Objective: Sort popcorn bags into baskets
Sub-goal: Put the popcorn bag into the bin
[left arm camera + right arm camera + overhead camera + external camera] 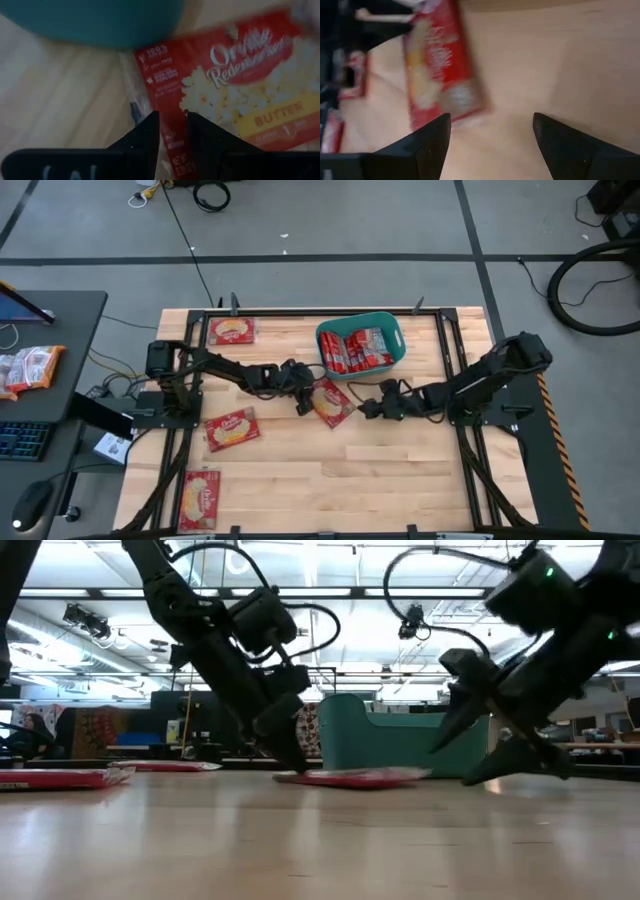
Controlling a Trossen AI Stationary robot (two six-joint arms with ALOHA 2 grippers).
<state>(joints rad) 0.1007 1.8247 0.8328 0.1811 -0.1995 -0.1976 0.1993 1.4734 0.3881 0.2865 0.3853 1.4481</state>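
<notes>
High view, reading left to right: I see loose popcorn bags on the table (400,480), one at the far edge (231,331), one at mid-left (231,429), one at the near edge (199,498).

At centre, my left gripper (303,402) stands at the left end of the centre bag (333,402). In the left wrist view its fingers (145,137) are narrowed over the packet's edge. I judge this not yet a pinch on the centre bag. That bag lies flat, just beside the near rim of the teal basket (325,336), which already holds several red packets. Its long axis runs diagonally, from the left gripper toward the right gripper.

My right gripper (366,407) is closing, still empty, just beside the bag's right end.

Hazards:
- An edge pinch would be shallow; the bag may slip on lift.
- The close-standing grippers may collide.
- A diagonal bag may catch the basket rim.
</notes>
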